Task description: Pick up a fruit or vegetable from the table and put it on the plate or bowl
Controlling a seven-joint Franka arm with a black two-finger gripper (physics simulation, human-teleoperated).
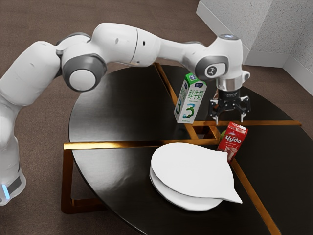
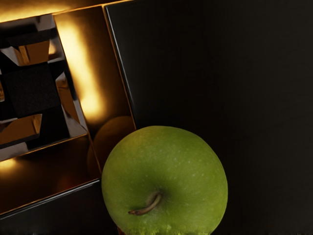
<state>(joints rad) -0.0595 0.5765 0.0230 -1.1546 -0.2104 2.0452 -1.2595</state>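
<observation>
A white seven-joint robot arm (image 1: 122,44) reaches in from the nine o'clock side of the exterior view across a round black glossy table (image 1: 122,112) crossed by gold metal bands (image 1: 146,143). Its black two-finger gripper (image 1: 229,116) hangs pointing straight down above the table, with the fingers (image 1: 215,110) spread apart and gripping nothing. This is probably so they can drop on either side of the fruit. The task's fruit, a round green apple (image 2: 164,181) with a short brown stem, sits on the table just under the hand. In the exterior view only a sliver of the apple (image 1: 222,133) shows, at the six o'clock side of the gripper and tucked behind a red juice carton (image 1: 232,141) that stands upright just beside it. A white-and-green milk carton (image 1: 190,98) stands tilted at the gripper's nine o'clock. A stack of white teardrop-shaped plates (image 1: 193,178) lies near the apple at about its seven o'clock and has nothing on it. The apple has not yet been grasped, and the red carton so close by could be knocked when the hand descends.
</observation>
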